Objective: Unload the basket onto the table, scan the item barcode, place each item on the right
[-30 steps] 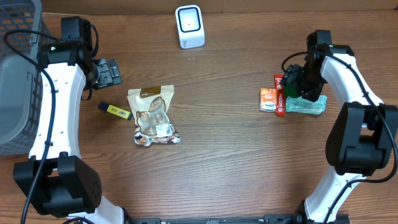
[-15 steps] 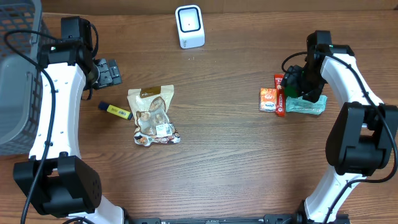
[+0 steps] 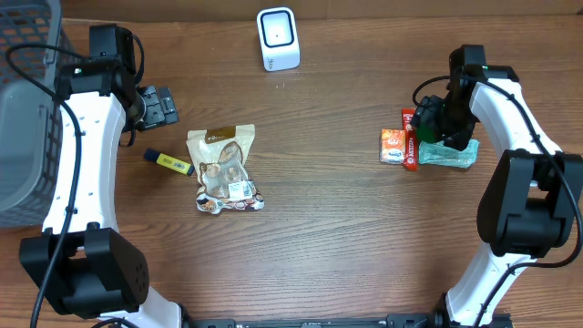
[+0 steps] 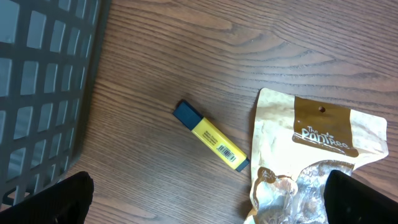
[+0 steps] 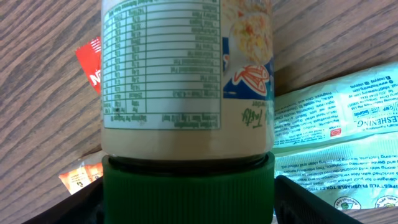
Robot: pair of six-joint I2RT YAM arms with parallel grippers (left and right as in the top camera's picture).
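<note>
Nearest: crinkled beige-and-brown foil snack pouch [image 3: 223, 169], flat on the brown wood-grain table [image 3: 328, 237], left of centre. Just left of it, not touching: yellow highlighter [image 3: 169, 162] with dark blue ends, lying at a slant. Small barcode print on its barrel in the left wrist view.

About the same depth on the right: small orange sachet [image 3: 393, 146], thin red packet [image 3: 410, 138] just beside its right edge, pale green printed plastic pack [image 3: 451, 155] further right.

Task item: clear jar [image 5: 186, 74] with green ribbed screw lid [image 5: 186, 180], right side of the table, directly over that cluster. In the right wrist view, red packet to one side of it, green pack to the other. Pale beige contents. White label wrapped round, green nutrition table, orange-and-blue picture beside it. Lid end towards the wrist camera. From overhead only the green lid visible, the rest hidden under the arm. Resting on the table or lifted: cannot tell.

Right gripper [image 5: 186, 186] clamped on the lid, one finger each side, spread fairly wide to fit it.

Left gripper [image 4: 208, 199] spread fully wide, nothing between the fingers. Hanging on the left side just far of the highlighter, next to the grey plastic lattice basket [image 3: 23, 118] at the left edge.

Farthest: white box-shaped barcode scanner [image 3: 278, 38], upright, middle of the far edge, well apart from the jar.
</note>
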